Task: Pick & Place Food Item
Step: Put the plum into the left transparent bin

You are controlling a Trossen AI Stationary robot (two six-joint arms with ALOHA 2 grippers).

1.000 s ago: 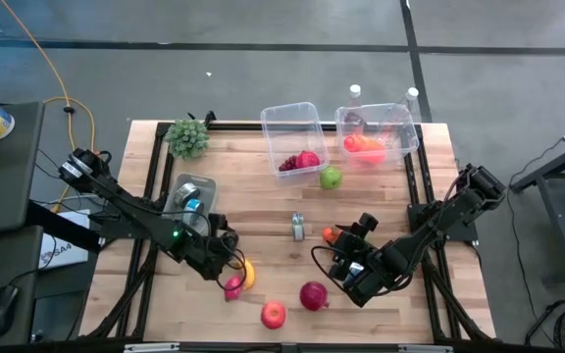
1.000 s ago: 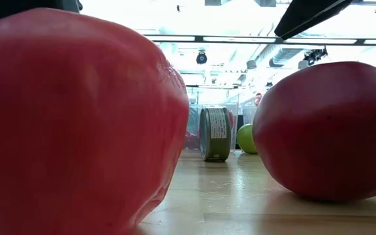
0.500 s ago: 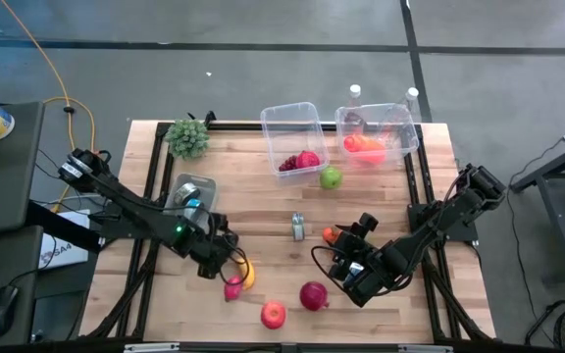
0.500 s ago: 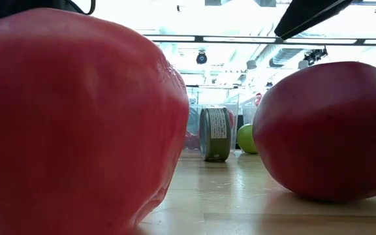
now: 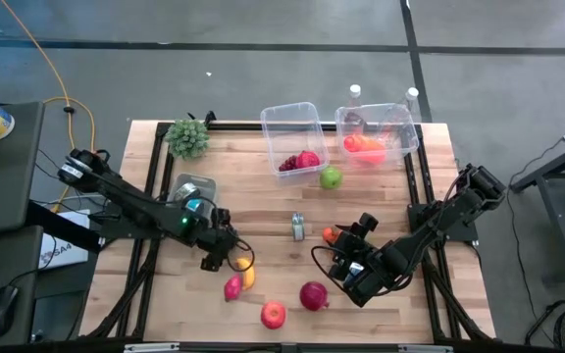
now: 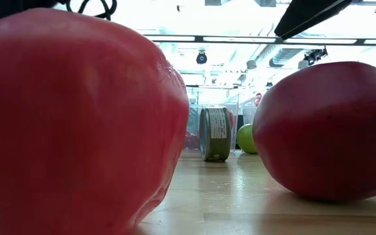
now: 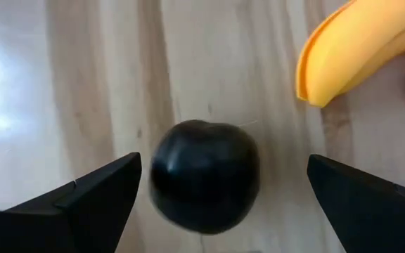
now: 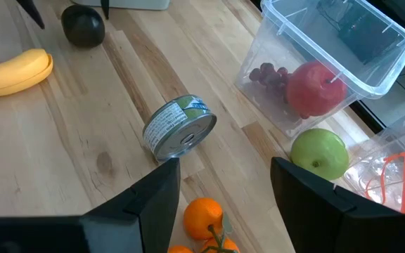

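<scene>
Hovering over a dark plum (image 7: 204, 174), the left claw (image 7: 216, 193) gapes wide (fingers either side).

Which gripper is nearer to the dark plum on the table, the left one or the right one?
Left. The left gripper hangs right over the plum, jaws open on either side of it. The right gripper waits well across the table, beyond the banana and the can.

place: lab or workshop; evidence: concrete floor (image 5: 263, 78); ceiling strip lights (image 6: 240, 40); framed wooden table (image 5: 263, 211)
</scene>
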